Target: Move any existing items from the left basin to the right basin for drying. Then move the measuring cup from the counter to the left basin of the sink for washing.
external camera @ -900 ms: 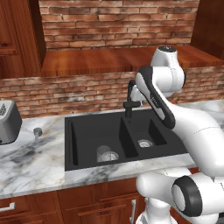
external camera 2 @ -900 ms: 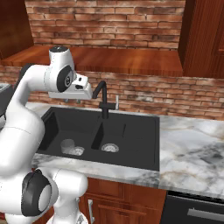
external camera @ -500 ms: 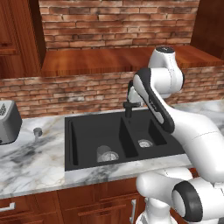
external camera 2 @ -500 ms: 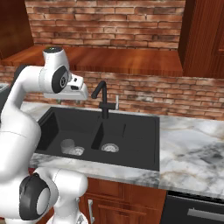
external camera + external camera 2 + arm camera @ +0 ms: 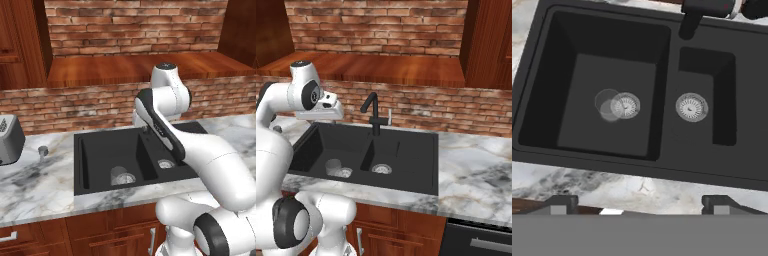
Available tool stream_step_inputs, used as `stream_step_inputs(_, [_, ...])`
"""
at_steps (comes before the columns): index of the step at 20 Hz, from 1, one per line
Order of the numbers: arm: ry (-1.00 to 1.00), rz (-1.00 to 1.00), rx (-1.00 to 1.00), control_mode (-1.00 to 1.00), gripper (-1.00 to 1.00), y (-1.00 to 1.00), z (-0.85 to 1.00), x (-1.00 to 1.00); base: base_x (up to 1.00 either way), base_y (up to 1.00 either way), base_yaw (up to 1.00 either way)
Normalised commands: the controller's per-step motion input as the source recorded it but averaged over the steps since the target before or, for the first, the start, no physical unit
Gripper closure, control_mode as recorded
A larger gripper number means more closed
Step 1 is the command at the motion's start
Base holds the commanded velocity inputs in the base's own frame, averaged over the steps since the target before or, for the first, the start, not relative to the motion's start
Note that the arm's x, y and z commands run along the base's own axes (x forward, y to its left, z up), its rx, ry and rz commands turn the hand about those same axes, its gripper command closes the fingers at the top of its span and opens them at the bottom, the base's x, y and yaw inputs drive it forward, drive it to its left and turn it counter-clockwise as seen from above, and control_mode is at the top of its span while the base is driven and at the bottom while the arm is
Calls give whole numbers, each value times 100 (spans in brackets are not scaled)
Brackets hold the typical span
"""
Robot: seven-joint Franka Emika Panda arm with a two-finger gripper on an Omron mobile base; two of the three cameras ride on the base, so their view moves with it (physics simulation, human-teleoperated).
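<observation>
Down in the wider, roughly square matte black left basin (image 5: 612,60) stands the small clear, colourless glass-like round cup (image 5: 608,105), upright with its mouth facing up and its rim overlapping the left edge of that basin's round silver drain strainer (image 5: 626,105); being round, it has no long axis across the floor. It sits left of centre in the hand view, and near the lower left of the sink in the right base view (image 5: 333,166). The two-finger gripper (image 5: 639,204) hangs well above it with nothing between its widely parted dark tips, which rise at the bottom edge, lower than the cup and to either side of it. Right of a black divider lies the narrower matte black right basin (image 5: 722,100). The tiny grey metallic measuring cup (image 5: 43,150) stands upright on the white, grey-veined marble counter (image 5: 45,182), at mid-left of the left base view, beside a grey toaster (image 5: 9,140).
</observation>
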Motion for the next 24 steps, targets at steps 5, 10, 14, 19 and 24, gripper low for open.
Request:
stream_step_inputs(5, [13,0,-4,-100,-100,30,-45,0,0,0,0])
stream_step_inputs(10, [20,0,0,-100,-100,11,-36,5,0,0,0])
stream_step_inputs(14, [21,0,0,-100,-100,8,-38,3,0,0,0])
stream_step_inputs(19, [12,0,0,-100,-100,2,-43,1,0,0,0])
stream_step_inputs(24, [0,-2,0,-100,-100,4,-33,16,0,0,0])
